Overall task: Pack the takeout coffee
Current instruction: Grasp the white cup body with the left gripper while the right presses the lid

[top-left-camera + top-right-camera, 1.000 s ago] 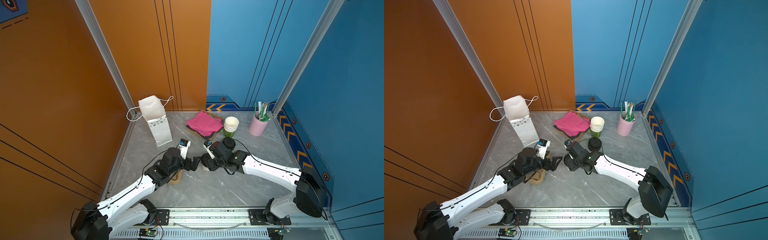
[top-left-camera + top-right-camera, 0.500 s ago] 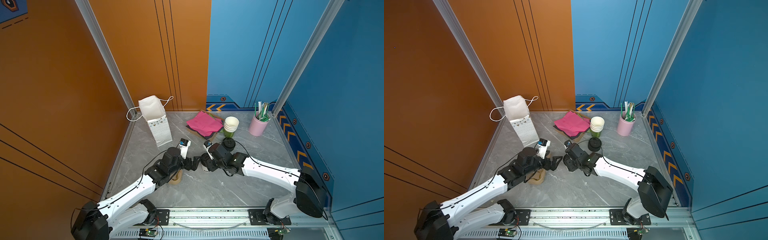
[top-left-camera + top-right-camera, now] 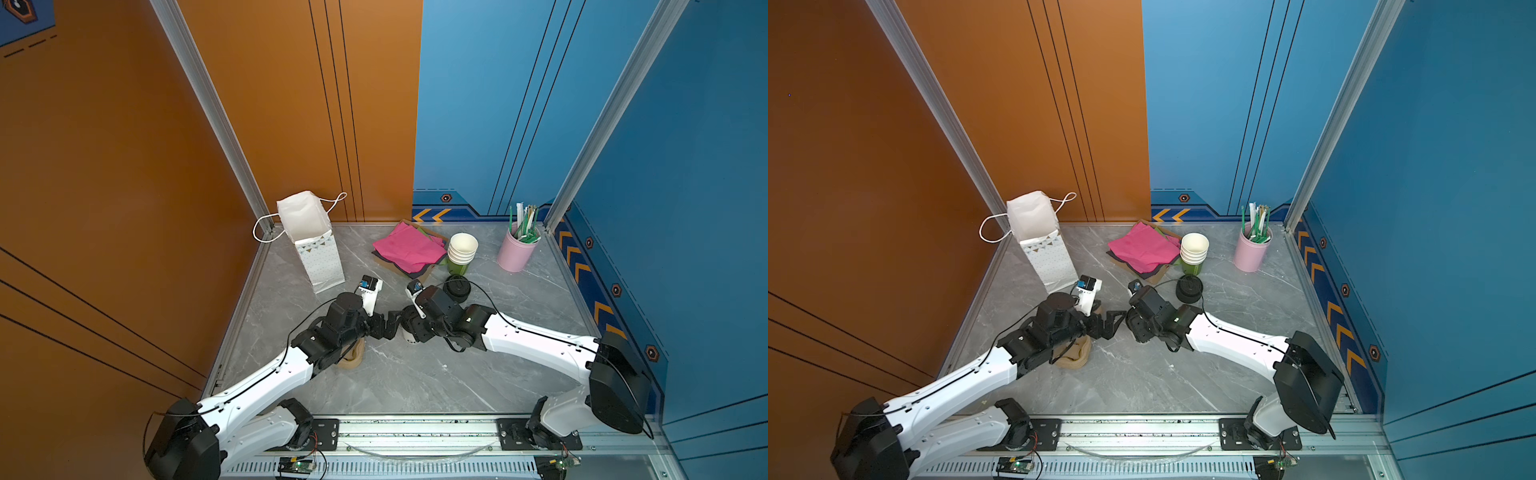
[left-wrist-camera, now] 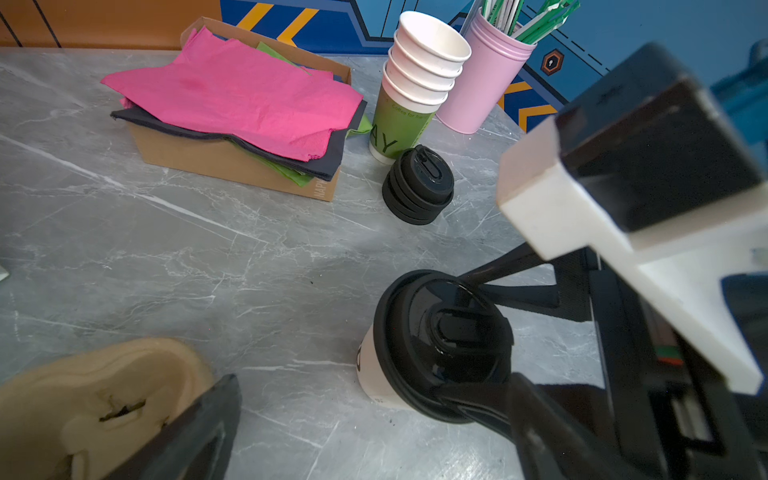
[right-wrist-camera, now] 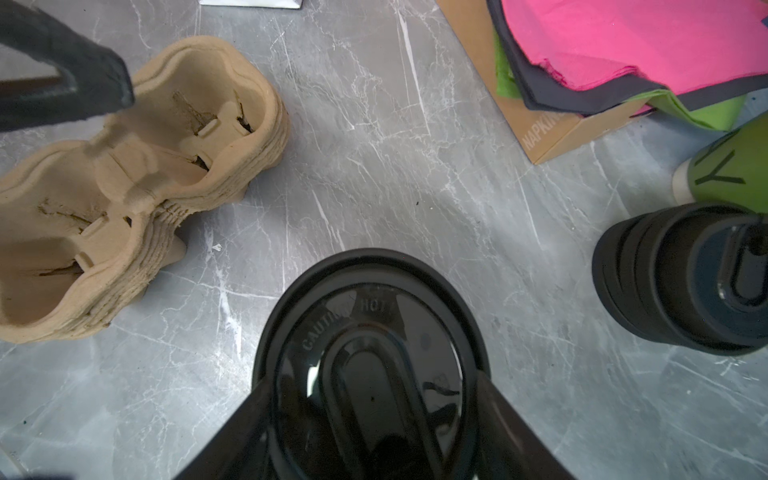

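Probably a robotics lab cell dressed as a café counter: orange panels (image 3: 104, 166) and blue panels (image 3: 478, 104) on aluminium posts (image 3: 204, 95) enclose a marble-patterned bench (image 3: 395, 386). A rail (image 3: 415, 430) at its front edge carries two robot arms (image 3: 540, 345). Stacked paper cups (image 3: 462, 251), black lids (image 3: 456, 289), a napkin box (image 4: 187, 160) and the takeout coffee (image 4: 415, 332) stand on it.

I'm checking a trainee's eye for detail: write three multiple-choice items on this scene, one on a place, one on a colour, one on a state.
1. The stack of black lids stands:
A. inside the paper bag
B. beside the stack of lidless cups
C. on the napkins

2. The tub holding the straws is:
A. green
B. pink
C. orange

3. The right gripper is:
A. open above the paper bag
B. pinching the napkins
C. closed on the takeout coffee

Key:
1. B: the lids sit right next to the cups.
2. B: its wall shows pink.
3. C: its fingers clamp it from both sides.
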### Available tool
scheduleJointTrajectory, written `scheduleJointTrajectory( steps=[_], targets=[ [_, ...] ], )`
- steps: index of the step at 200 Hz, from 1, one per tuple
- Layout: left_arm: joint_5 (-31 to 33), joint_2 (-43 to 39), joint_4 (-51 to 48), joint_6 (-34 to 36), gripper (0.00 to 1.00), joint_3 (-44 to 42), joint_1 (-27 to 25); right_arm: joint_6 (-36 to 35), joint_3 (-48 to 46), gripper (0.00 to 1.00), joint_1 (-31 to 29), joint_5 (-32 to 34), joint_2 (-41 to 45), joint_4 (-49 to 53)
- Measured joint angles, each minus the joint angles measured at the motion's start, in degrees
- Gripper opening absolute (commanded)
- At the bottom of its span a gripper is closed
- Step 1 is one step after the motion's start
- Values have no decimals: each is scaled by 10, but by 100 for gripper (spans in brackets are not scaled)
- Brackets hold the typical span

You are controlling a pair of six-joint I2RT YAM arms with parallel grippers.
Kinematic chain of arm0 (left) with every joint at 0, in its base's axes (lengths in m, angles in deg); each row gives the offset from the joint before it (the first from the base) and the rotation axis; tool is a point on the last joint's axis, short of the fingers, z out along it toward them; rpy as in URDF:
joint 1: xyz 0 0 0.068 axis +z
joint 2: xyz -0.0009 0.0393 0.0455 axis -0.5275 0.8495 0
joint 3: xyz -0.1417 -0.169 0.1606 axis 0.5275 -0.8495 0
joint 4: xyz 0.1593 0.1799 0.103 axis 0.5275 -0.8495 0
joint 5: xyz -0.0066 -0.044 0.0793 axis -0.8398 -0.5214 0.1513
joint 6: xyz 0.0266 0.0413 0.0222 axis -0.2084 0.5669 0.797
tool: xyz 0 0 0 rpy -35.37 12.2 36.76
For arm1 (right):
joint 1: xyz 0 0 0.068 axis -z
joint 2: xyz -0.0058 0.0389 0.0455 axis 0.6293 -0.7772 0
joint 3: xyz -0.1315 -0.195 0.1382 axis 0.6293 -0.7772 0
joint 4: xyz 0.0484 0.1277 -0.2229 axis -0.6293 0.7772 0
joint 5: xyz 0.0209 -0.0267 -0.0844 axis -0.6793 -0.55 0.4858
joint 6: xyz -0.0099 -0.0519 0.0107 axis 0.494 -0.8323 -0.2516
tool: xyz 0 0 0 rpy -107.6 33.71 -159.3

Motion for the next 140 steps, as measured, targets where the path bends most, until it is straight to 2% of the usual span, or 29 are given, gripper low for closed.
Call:
scheduleJointTrajectory(
  steps=[55, 62, 84, 140],
  targets=[
    [-84, 81, -32, -36, 87, 81, 56, -3, 14, 59, 0, -4, -9, 10],
    [-98, 94, -37, -42, 82, 88, 66, -5, 14, 59, 0, -5, -9, 10],
    [-141, 135, -52, -60, 78, 105, 89, -9, 14, 60, 1, -7, -9, 11],
    [-210, 200, -81, -75, 73, 144, 93, -17, 18, 61, 3, -12, -9, 13]
  ],
)
